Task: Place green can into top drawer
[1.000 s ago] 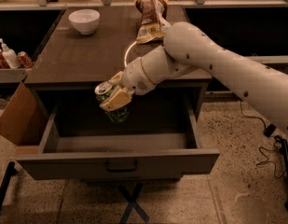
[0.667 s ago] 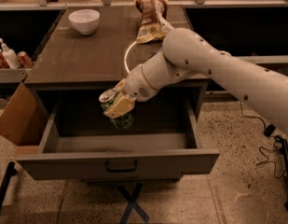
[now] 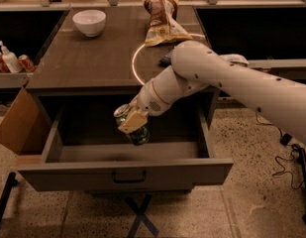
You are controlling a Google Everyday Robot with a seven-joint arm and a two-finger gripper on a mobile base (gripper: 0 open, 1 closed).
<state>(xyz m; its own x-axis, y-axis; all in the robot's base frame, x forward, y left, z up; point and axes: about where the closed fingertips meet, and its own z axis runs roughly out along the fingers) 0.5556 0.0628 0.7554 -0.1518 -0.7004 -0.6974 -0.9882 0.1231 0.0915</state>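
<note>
The top drawer stands pulled open under the desk, its flat front with a dark bar handle facing me. My gripper is shut on the green can, with tan fingers across its side. The can is tilted, its silver top up and to the left, and it hangs inside the drawer opening just above the drawer floor, near the middle. The white arm reaches down to it from the right.
On the desk top stand a white bowl at back left and a chip bag at the back. A cardboard box leans left of the drawer. Red cans and a bottle sit on a left shelf.
My gripper has lowered the green can and moved it a little right, from the desk's front edge down into the open drawer.
</note>
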